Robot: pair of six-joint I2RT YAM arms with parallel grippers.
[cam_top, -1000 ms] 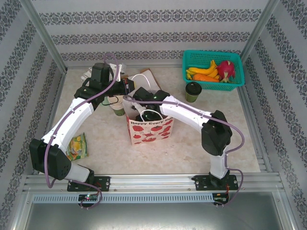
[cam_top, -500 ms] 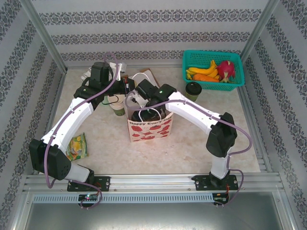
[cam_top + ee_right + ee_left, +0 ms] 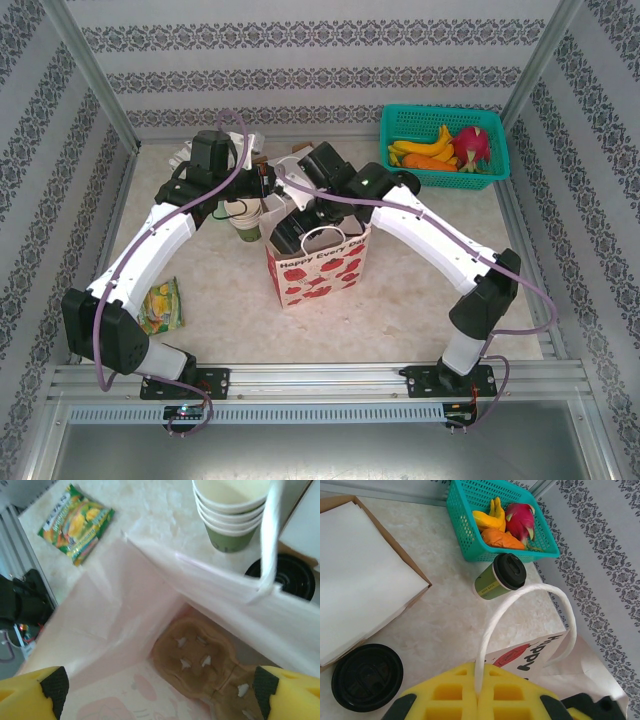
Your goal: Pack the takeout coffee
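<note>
The takeout coffee, a green cup with a black lid, stands on the table just in front of the teal basket. A white paper bag printed with strawberries stands mid-table. My left gripper is shut on the bag's white handle, behind the bag's left side. My right gripper hangs over the bag's mouth, jaws wide open with nothing between them. Below it, a brown cup carrier lies on the bag's floor.
Stacked lidless green cups and a loose black lid sit left of the bag, by a box of white paper. A snack packet lies front left. The basket holds fruit at the back right.
My right arm has lifted and stretched back over the bag, its elbow swinging right; it now covers the coffee in the top view. The left arm has held still.
</note>
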